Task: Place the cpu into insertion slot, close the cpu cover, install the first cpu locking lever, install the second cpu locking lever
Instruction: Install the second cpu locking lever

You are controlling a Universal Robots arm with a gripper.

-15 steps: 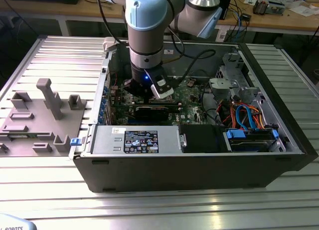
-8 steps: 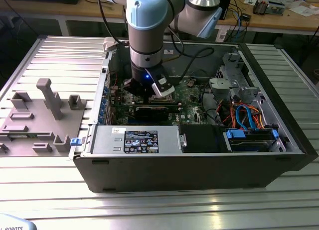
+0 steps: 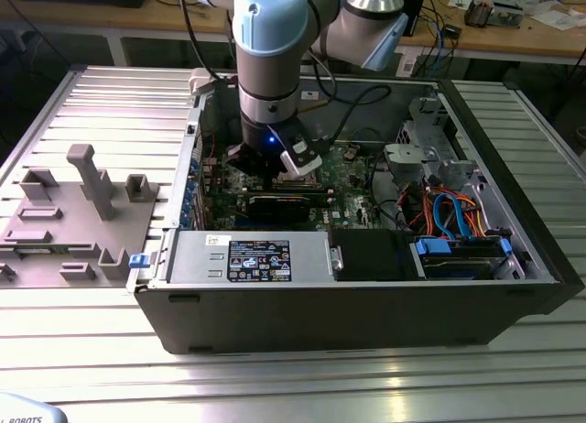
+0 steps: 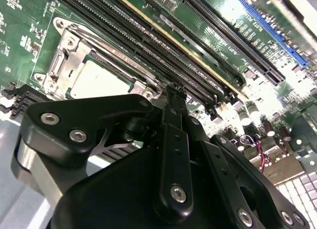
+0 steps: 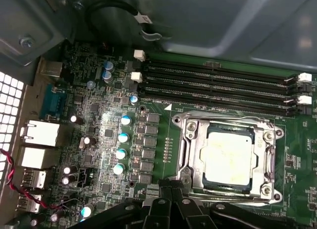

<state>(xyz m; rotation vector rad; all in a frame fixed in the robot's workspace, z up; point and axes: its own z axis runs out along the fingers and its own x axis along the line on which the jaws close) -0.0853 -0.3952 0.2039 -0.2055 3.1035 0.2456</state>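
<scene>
The cpu [image 5: 230, 157] sits in the insertion slot [image 5: 184, 140] under the closed cpu cover [image 5: 270, 154]; the claw [image 4: 174, 97] is pinched together, empty, beside it.

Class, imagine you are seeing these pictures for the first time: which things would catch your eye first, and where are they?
The pale blue robot arm reaches down into the open computer case, at the middle of the exterior view. In the first wrist view, the silvery cpu lies in the insertion slot with the cpu cover closed around it, beside the long memory slots.
</scene>
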